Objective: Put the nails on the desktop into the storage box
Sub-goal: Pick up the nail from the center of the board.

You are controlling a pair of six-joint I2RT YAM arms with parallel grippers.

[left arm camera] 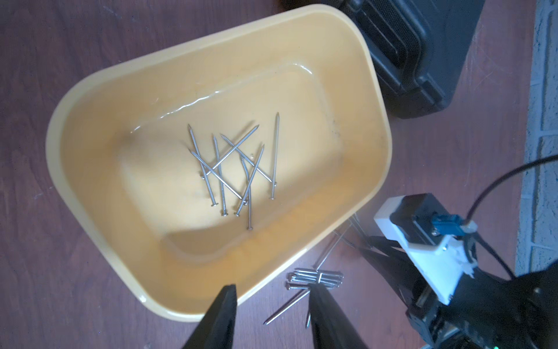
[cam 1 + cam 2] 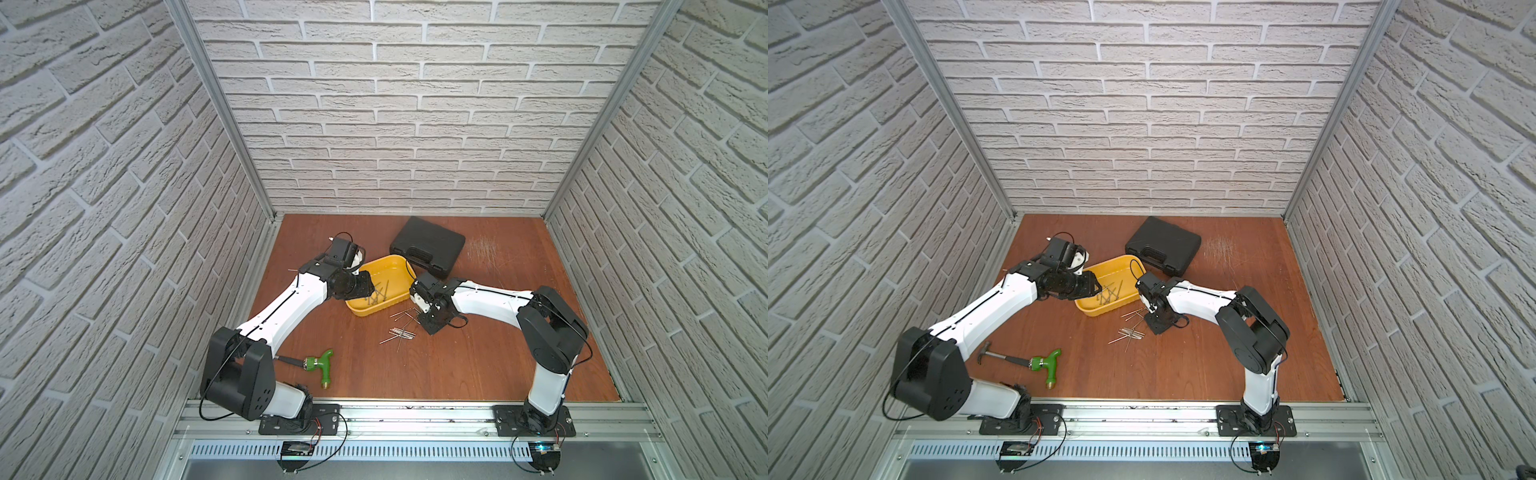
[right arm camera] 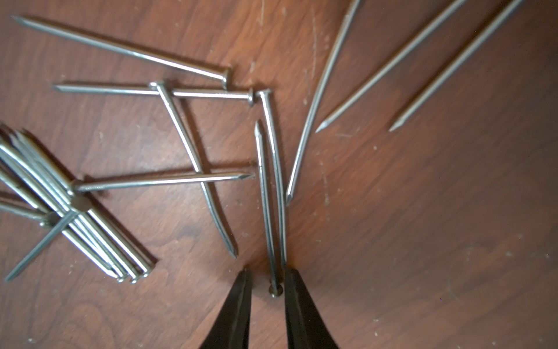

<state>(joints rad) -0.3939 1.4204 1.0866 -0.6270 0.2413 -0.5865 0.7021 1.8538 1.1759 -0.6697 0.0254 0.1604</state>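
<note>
left gripper (image 1: 271, 287) parted; right gripper (image 3: 268, 270) narrow astride nails (image 3: 264, 199), seemingly unclamped; one tip hidden

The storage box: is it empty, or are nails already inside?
Not empty: the storage box holds several crossed nails on its floor.

Yellow box (image 2: 388, 272): shallow, round-cornered, upright, set askew near the middle of the reddish-brown wood-grain desktop (image 2: 478, 365). Some ten thin silvery nails (image 1: 235, 172) lie crossed on its floor. More lie flat on the desktop just beside its near side: a tight parallel bundle (image 3: 75, 211) and scattered singles.
</note>
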